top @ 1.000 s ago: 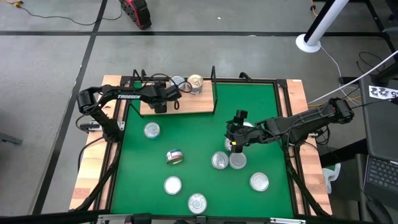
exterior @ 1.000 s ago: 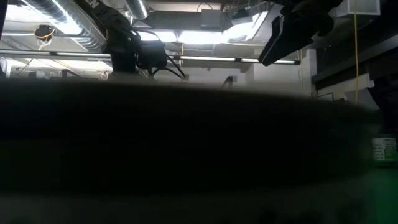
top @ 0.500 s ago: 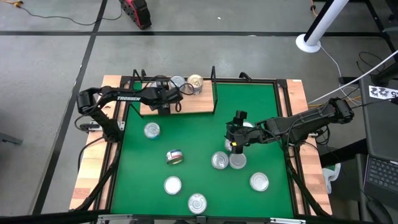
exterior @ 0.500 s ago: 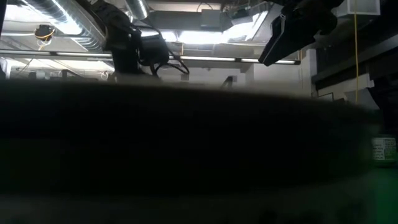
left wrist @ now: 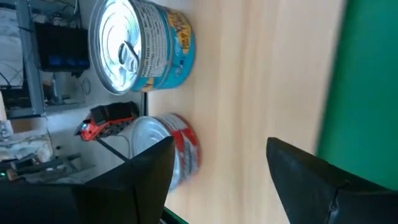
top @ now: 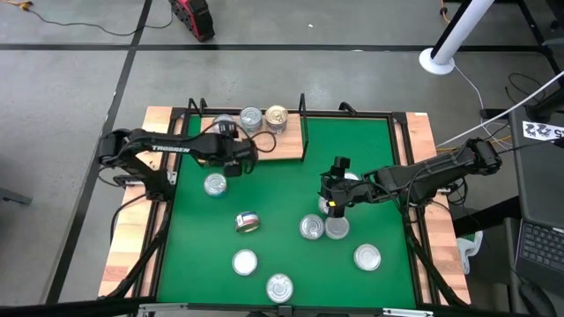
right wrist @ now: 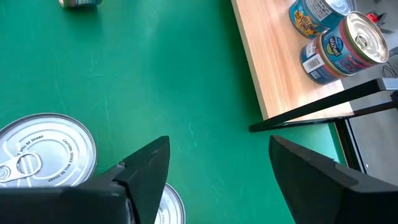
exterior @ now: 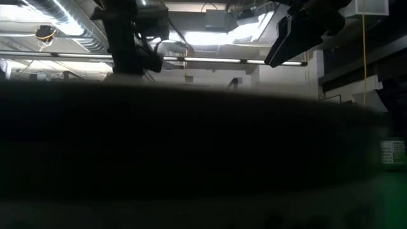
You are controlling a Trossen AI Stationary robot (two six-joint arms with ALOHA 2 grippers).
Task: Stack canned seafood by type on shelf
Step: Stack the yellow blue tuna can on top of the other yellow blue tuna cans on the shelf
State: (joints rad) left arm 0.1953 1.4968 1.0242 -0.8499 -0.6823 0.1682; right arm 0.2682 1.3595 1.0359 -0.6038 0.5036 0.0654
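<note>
The shelf (top: 275, 148) is a light wooden board at the far side of the green mat (top: 370, 141). Tins of canned seafood stand on it: a blue-teal one (left wrist: 146, 43), a red-labelled one (left wrist: 171, 152) and a gold-lidded one (top: 277, 116). My left gripper (left wrist: 217, 155) hangs open over the shelf's near edge (top: 240, 157), short of the red tin, with nothing between its fingers. My right gripper (right wrist: 217, 149) is open above the mat's middle (top: 333, 204), over two loose tins (top: 312, 227) (top: 337, 228).
More tins lie loose on the mat: one near the shelf (top: 215, 184), one on its side (top: 248, 221), and others toward the near edge (top: 244, 261) (top: 279, 287) (top: 367, 257). Black uprights (top: 304, 132) bound the shelf's right end.
My left gripper has drawn back from over the shelf toward the table's near edge, rising a little and turning at the wrist; its fingers stay open. The tins on the shelf have kept their places. My right arm has kept still.
</note>
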